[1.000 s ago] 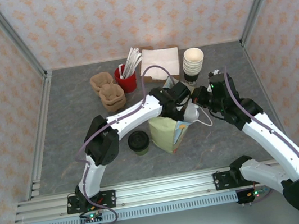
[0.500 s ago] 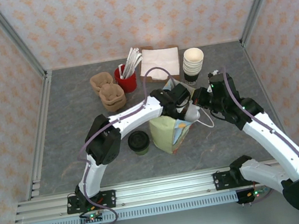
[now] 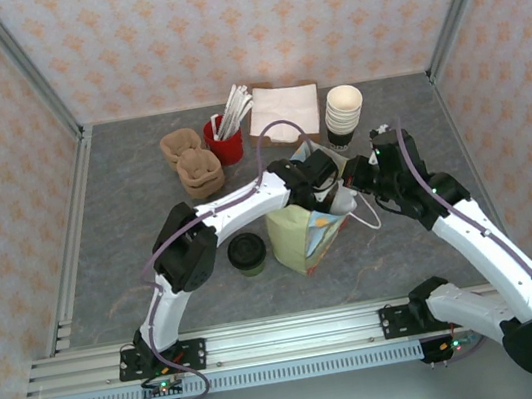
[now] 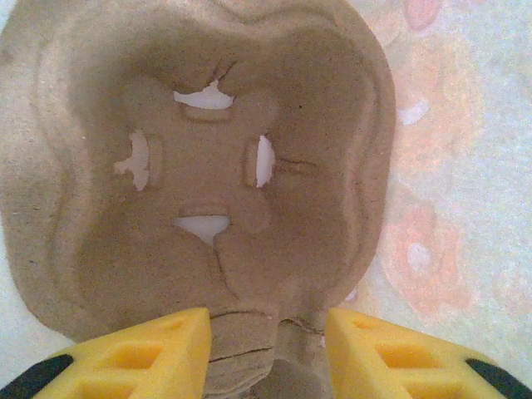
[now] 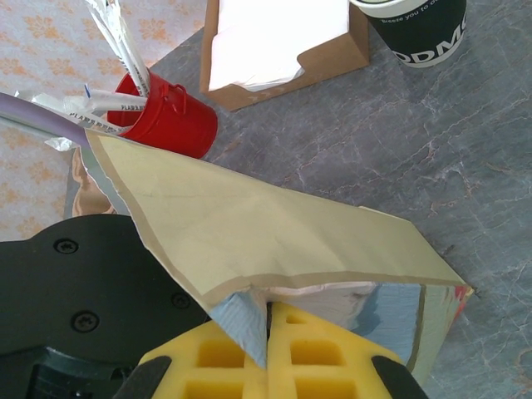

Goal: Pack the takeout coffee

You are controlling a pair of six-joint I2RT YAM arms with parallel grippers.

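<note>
The takeout coffee [image 3: 246,252] stands lidded on the surface toward its near edge, just left of the paper bag [image 3: 296,238]. The right jaws are pressed together on the bag's upper rim. The left jaws, at the bag's mouth, stand apart either side of the edge of a pulp carrier [image 4: 224,208]. Whether they grip it I cannot tell.
</note>
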